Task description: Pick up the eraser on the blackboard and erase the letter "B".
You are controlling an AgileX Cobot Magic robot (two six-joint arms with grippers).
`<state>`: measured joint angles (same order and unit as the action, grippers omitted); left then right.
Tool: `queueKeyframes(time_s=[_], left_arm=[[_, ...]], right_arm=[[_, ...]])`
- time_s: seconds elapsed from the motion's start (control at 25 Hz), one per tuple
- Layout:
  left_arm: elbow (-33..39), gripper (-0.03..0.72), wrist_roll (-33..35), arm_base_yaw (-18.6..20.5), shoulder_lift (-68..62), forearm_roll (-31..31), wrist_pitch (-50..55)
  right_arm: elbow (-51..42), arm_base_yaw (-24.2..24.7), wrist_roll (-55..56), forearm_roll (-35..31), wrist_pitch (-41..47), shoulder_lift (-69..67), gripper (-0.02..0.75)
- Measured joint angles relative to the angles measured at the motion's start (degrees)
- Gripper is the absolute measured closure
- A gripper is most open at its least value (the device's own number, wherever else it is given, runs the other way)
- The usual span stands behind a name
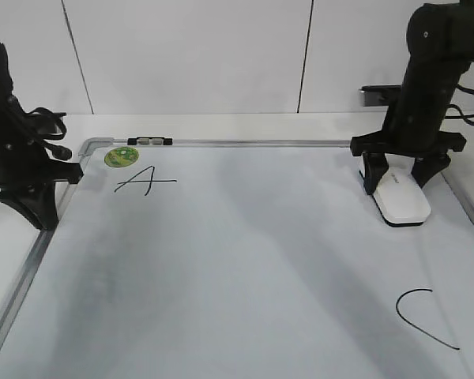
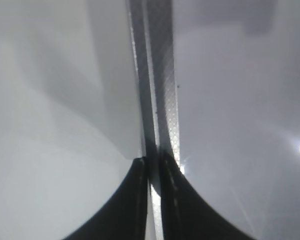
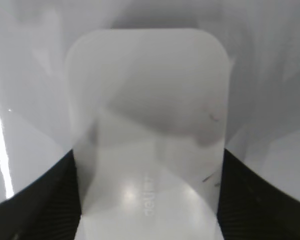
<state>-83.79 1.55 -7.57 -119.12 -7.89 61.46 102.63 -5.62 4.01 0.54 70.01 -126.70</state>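
The white eraser (image 1: 401, 199) lies on the blackboard (image 1: 245, 268), a white board with a grey frame, near its right edge. My right gripper (image 1: 397, 183) stands over the eraser's far end with a finger pressed against each long side. In the right wrist view the eraser (image 3: 150, 115) fills the frame between the two black fingers of the gripper (image 3: 147, 200). No letter "B" shows on the board; only a faint grey smudge marks its middle. My left gripper (image 1: 38, 213) is shut and empty over the board's left frame rail (image 2: 162, 90).
A black "A" (image 1: 144, 181) is at the board's far left and a black "C" (image 1: 423, 316) at the near right. A round green sticker (image 1: 121, 156) and a small black clip (image 1: 150, 142) sit at the far left corner.
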Motion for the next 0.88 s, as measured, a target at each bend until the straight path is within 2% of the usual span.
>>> queueKeyframes(time_s=[0.2,0.32,0.6,0.68,0.88], left_arm=[[0.0,0.666,0.0,0.0,0.0,0.2,0.1],[0.0,0.666,0.0,0.0,0.0,0.3,0.2],[0.0,0.666,0.0,0.0,0.0,0.3,0.2],[0.0,0.649,0.1,0.0,0.0,0.3,0.2],[0.0,0.664,0.2,0.0,0.0,0.3,0.2]], right_arm=[[0.0,-3.6,0.3,2.7,-0.1,0.0,0.175],[0.0,-8.2,0.3,4.0,-0.1,0.0,0.175],[0.0,-18.7,0.2,-1.7,-0.1,-0.1,0.175],[0.1,-19.6,0.1,-1.8,-0.1,-0.1,0.175],[0.3,-19.3,-0.2,-1.8,0.0,-0.2,0.175]])
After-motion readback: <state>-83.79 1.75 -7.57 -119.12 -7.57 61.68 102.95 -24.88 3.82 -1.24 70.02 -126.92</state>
